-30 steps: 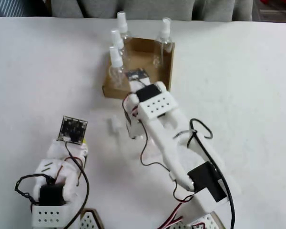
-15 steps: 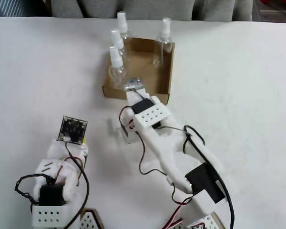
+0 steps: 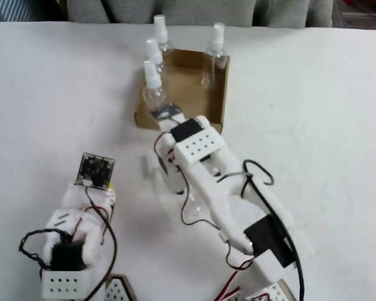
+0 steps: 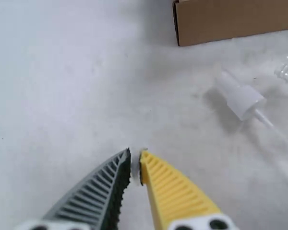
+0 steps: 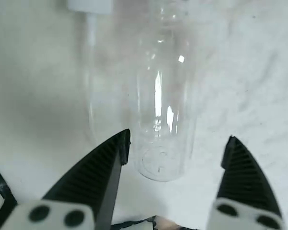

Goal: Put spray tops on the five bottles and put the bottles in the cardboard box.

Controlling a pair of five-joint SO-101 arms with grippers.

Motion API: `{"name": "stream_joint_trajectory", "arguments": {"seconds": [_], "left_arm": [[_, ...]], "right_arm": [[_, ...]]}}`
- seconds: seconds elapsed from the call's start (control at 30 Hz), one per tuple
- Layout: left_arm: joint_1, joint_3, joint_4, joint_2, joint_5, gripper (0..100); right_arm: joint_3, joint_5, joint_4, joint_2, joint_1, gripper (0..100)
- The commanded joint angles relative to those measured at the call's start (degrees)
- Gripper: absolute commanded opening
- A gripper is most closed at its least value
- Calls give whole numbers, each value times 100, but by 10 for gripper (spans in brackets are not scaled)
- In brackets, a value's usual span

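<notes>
A clear bottle [image 5: 162, 115] without a top lies on the white table, its base between the spread fingers of my open right gripper [image 5: 177, 141], which touches nothing. A loose white spray top [image 5: 89, 5] lies beside the bottle's neck; the same spray top [image 4: 240, 98] lies ahead of my left gripper [image 4: 135, 165], whose grey and yellow fingers are shut and empty. The cardboard box [image 3: 216, 100] at the table's far middle holds several upright bottles with spray tops [image 3: 151, 78]. My right arm [image 3: 200, 147] reaches to just in front of the box and covers the lying bottle.
My left arm [image 3: 75, 226] rests at the near left of the table. A corner of the cardboard box [image 4: 230, 19] stands beyond the spray top. Cables loop along the right arm [image 3: 257, 172]. Chair backs line the far table edge.
My right arm's wrist has drawn back from over the box's front edge and swung slightly left, down over the lying bottle. The left arm has not moved.
</notes>
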Motion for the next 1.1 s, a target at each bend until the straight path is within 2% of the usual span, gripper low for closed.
{"name": "stream_joint_trajectory", "arguments": {"seconds": [0.0,0.13,0.3,0.5,0.63,1.07], "left_arm": [[66,-9,-158,-31,-70,57],[66,-9,-158,-31,-70,57],[66,-9,-158,-31,-70,57],[66,-9,-149,-31,-70,57],[66,-9,-167,-31,-70,57],[-101,-9,-132,-31,-9,57]], "right_arm": [[-255,299,57,-760,-66,137],[-246,343,22,-1490,-154,13],[-237,316,-620,-1534,-409,43],[-246,-202,-1807,-760,-470,49],[-246,-396,-2352,-277,-470,114],[-62,-404,-2457,-66,-453,84]]}}
